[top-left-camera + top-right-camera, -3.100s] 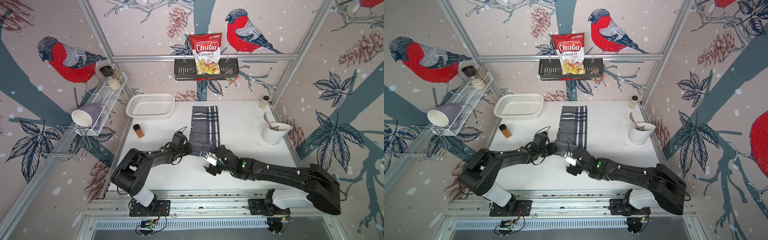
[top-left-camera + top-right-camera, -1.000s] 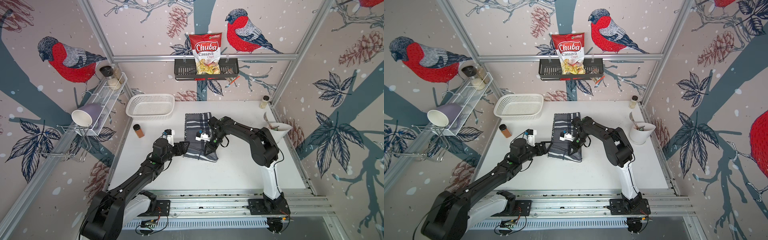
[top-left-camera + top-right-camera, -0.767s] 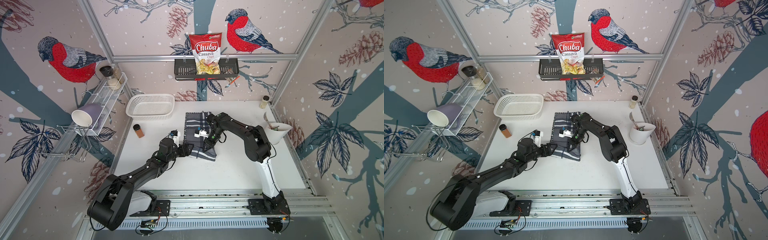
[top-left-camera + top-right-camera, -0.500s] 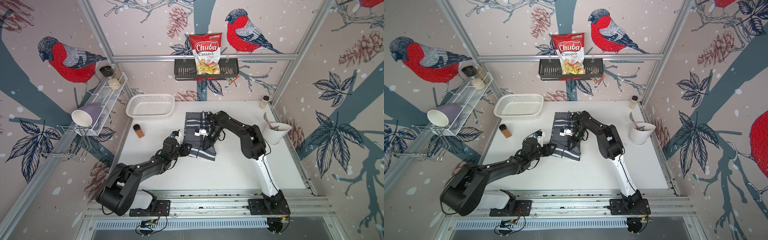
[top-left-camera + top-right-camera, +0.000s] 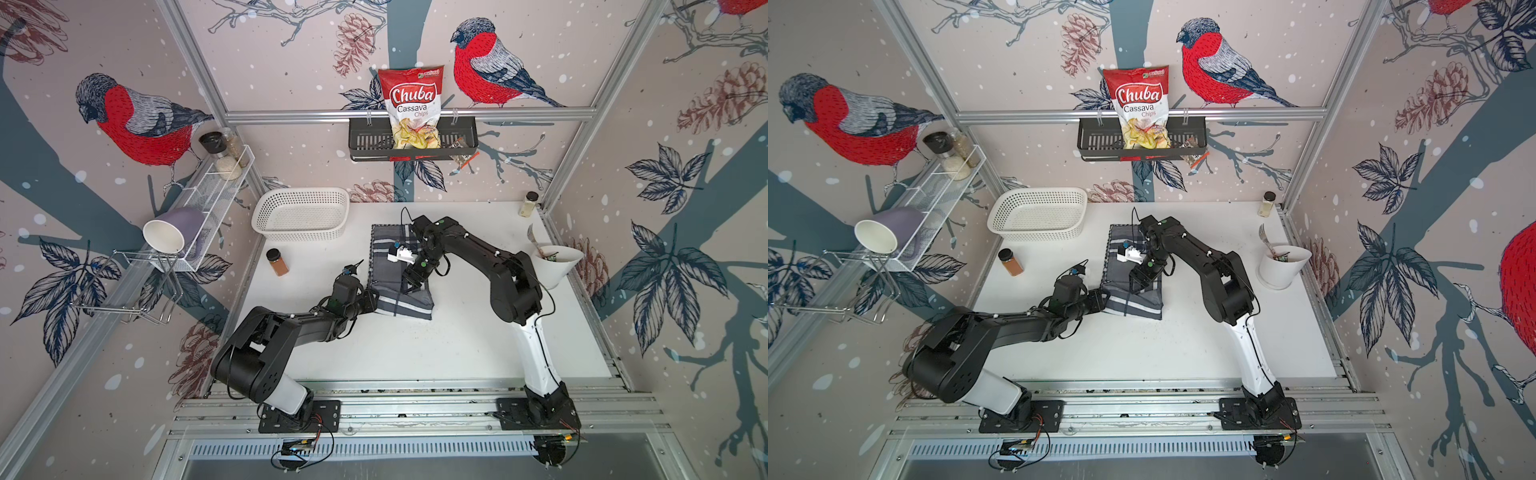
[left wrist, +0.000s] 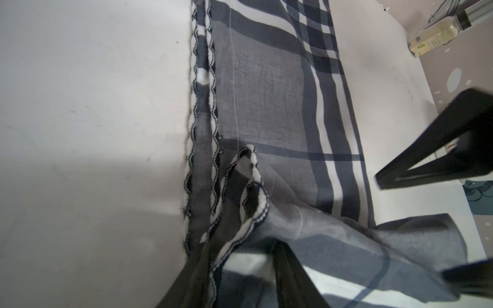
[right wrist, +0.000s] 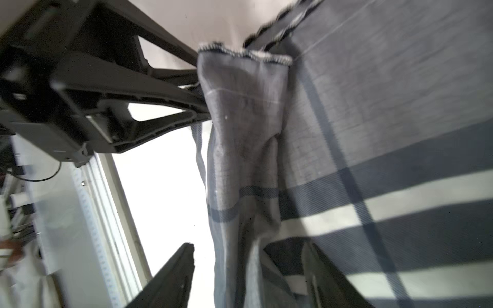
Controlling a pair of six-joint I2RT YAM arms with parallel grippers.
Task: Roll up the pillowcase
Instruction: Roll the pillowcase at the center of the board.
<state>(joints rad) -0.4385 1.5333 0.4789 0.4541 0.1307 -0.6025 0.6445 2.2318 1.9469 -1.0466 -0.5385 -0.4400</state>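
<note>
The grey plaid pillowcase (image 5: 384,255) (image 5: 1133,305) lies mid-table, its near end doubled back into a loose, rumpled fold. My left gripper (image 5: 374,300) (image 5: 1104,300) reaches in at the fold's near left corner. In the left wrist view its fingers (image 6: 290,272) are still apart, closing around a bunch of the stitched hem (image 6: 248,202). My right gripper (image 5: 413,283) (image 5: 1138,286) hovers over the fold's right part, open. In the right wrist view (image 7: 248,248) loose cloth (image 7: 373,106) hangs between its spread fingers, and the left gripper (image 7: 202,90) shows at the raised corner.
A white basket (image 5: 301,214) stands behind the cloth to the left, with a brown spice jar (image 5: 277,262) near the left edge. A white cup with a fork (image 5: 555,266) sits at the right edge, a small bottle (image 5: 530,203) in the back right corner.
My right gripper, wide open before, has narrowed a little but is still open. My left arm has barely moved from the fold's near left corner, and its jaws, nearly shut before, are now partly open and closing on the hem.
</note>
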